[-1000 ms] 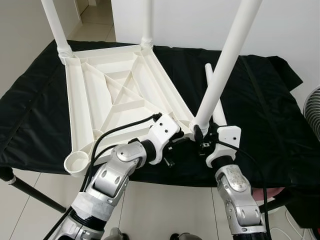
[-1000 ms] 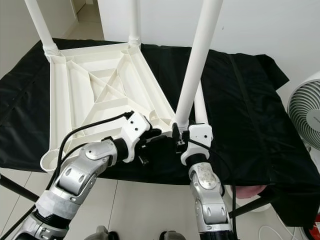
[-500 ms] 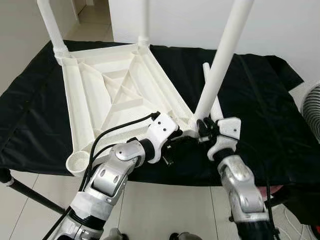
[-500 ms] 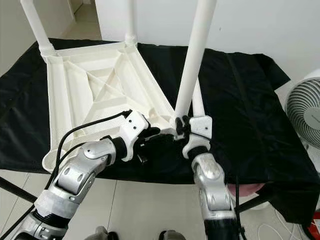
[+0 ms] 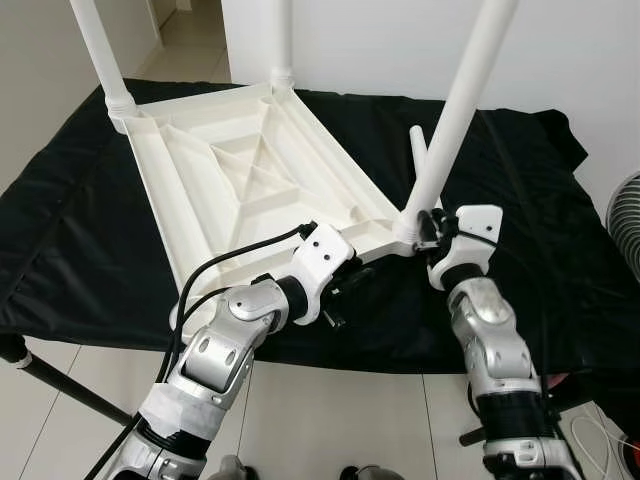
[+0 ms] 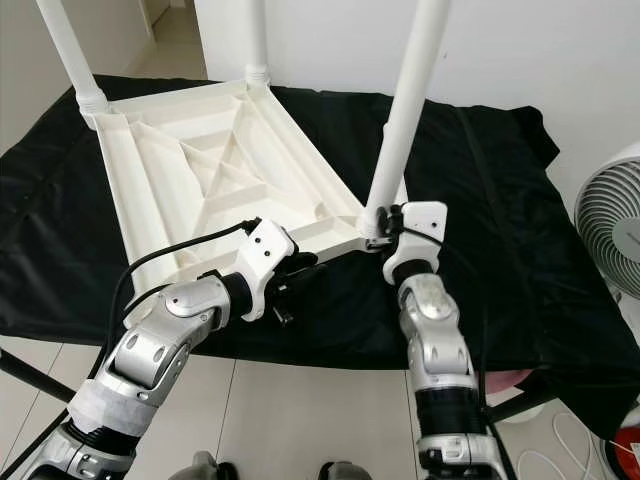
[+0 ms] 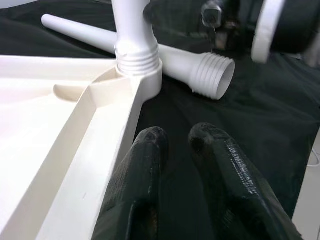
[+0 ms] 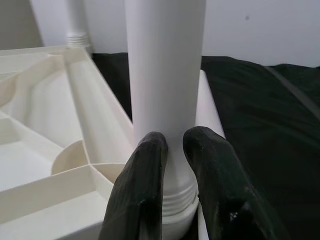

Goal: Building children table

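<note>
Third leg (image 5: 455, 115) seated in the near right corner socket of the upturned white tabletop (image 5: 255, 185), which lies underside-up on the black-draped counter (image 5: 530, 200); two more legs already upright in the far corners. Fourth leg (image 7: 150, 55) loose on the cloth just behind that corner, threaded end toward the near edge. Step in hand, most likely: twisting or pressing the third leg home.

Right end effector (image 8: 172, 165) set against the base of that leg just above its threaded collar, fingers (image 8: 142, 180) nearly together and resting on the near face of the tube rather than wrapped around it; forearm rising steeply from below the counter edge, wrist bent toward the leg. Left end effector (image 7: 182, 160) pressed almost shut, pinching nothing, hovering over the cloth beside the tabletop's near rim, elbow low, forearm angled up and rightward.

Next, probably: confirm the leg sits straight, then pick up the loose leg and carry it to the open near left socket (image 5: 185, 312).
</note>
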Robot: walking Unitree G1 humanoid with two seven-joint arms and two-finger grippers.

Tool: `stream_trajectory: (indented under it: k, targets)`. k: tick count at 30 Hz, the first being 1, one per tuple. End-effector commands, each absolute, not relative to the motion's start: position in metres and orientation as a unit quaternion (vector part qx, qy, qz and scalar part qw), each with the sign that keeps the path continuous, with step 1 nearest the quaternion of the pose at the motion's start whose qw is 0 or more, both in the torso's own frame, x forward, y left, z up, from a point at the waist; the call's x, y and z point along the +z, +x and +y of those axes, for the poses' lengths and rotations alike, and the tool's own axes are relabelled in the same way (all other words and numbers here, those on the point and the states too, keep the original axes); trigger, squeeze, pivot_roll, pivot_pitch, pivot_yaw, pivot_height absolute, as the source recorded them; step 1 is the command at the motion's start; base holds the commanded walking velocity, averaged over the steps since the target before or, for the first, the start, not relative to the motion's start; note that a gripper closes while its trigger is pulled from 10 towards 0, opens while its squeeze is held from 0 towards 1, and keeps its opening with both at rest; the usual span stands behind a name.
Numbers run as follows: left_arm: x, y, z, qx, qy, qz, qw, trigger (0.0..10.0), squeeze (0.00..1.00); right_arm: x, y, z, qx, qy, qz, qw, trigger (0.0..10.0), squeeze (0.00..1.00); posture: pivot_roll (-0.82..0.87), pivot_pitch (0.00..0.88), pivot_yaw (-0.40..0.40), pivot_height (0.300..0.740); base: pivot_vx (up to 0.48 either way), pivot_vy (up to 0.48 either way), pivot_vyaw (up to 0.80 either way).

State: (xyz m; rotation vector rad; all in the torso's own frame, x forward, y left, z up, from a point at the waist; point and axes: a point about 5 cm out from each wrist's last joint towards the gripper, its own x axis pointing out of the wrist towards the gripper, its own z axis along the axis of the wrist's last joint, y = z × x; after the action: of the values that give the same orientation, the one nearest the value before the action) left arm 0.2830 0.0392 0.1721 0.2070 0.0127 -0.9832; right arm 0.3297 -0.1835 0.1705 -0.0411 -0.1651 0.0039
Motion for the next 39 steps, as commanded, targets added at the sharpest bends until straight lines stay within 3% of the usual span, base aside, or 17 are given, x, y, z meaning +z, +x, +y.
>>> stream_trajectory:
  k: [1, 9, 15, 27, 28, 29, 30, 34, 35, 36, 37, 38, 39]
  targets:
    - [0.173, 0.284, 0.040, -0.453, 0.107, 0.007, 0.885, 10.0, 0.00, 0.173, 0.331, -0.199, -0.035, -0.012, -0.090, 0.995, 10.0, 0.00, -0.10, 0.090, -0.008, 0.740, 0.000, 0.000, 0.00]
    - [0.172, 0.292, 0.043, -0.422, 0.128, 0.007, 0.897, 10.0, 0.00, 0.175, 0.318, -0.175, 0.028, 0.007, -0.121, 0.992, 10.0, 0.00, -0.09, 0.092, -0.006, 0.740, 0.000, 0.000, 0.00]
    - [0.177, 0.312, 0.051, -0.346, 0.140, 0.002, 0.928, 10.0, 0.00, 0.167, 0.299, -0.148, 0.078, 0.041, -0.129, 0.988, 10.0, 0.00, -0.10, 0.097, 0.000, 0.740, 0.000, 0.000, 0.00]
    - [0.175, 0.333, 0.064, -0.267, 0.169, 0.027, 0.948, 10.0, 0.00, 0.163, 0.287, -0.143, 0.103, 0.039, -0.129, 0.986, 10.0, 0.00, -0.11, 0.098, 0.004, 0.740, 0.000, 0.000, 0.00]
    - [0.174, 0.336, 0.066, -0.260, 0.171, 0.033, 0.950, 10.0, 0.06, 0.163, 0.286, -0.143, 0.103, 0.039, -0.129, 0.986, 10.0, 0.65, -0.11, 0.098, 0.004, 0.740, 0.000, 0.000, 0.00]
    - [0.174, 0.336, 0.066, -0.260, 0.171, 0.033, 0.950, 10.0, 0.06, 0.163, 0.286, -0.143, 0.103, 0.039, -0.129, 0.986, 10.0, 0.65, -0.11, 0.098, 0.004, 0.740, 0.000, 0.000, 0.00]
    - [0.172, 0.340, 0.069, -0.243, 0.173, 0.044, 0.954, 10.0, 1.00, 0.163, 0.284, -0.144, 0.103, 0.038, -0.131, 0.985, 10.0, 1.00, -0.12, 0.101, 0.009, 0.740, 0.000, 0.000, 0.00]
    - [0.170, 0.344, 0.072, -0.227, 0.180, 0.052, 0.956, 10.0, 1.00, 0.164, 0.283, -0.145, 0.099, 0.038, -0.131, 0.986, 10.0, 1.00, -0.12, 0.101, 0.010, 0.740, 0.000, 0.000, 0.00]
    - [0.169, 0.347, 0.075, -0.210, 0.189, 0.061, 0.957, 10.0, 1.00, 0.164, 0.282, -0.145, 0.096, 0.037, -0.130, 0.986, 10.0, 0.92, -0.13, 0.099, 0.016, 0.740, 0.000, 0.000, 0.00]
    - [0.169, 0.347, 0.075, -0.210, 0.189, 0.061, 0.957, 10.0, 1.00, 0.164, 0.282, -0.145, 0.096, 0.037, -0.130, 0.986, 10.0, 0.92, -0.13, 0.099, 0.016, 0.740, 0.000, 0.000, 0.00]
    - [0.167, 0.350, 0.077, -0.194, 0.205, 0.065, 0.957, 10.0, 0.86, 0.163, 0.282, -0.146, 0.090, 0.036, -0.130, 0.987, 10.0, 0.00, -0.13, 0.097, 0.021, 0.740, 0.000, 0.000, 0.00]
    - [0.167, 0.350, 0.077, -0.194, 0.205, 0.065, 0.957, 10.0, 0.86, 0.163, 0.282, -0.146, 0.090, 0.036, -0.130, 0.987, 10.0, 0.00, -0.13, 0.097, 0.021, 0.740, 0.000, 0.000, 0.00]
    - [0.166, 0.353, 0.078, -0.183, 0.215, 0.070, 0.957, 10.0, 0.00, 0.163, 0.282, -0.147, 0.085, 0.037, -0.130, 0.987, 10.0, 0.00, -0.14, 0.096, 0.024, 0.740, 0.000, 0.000, 0.00]
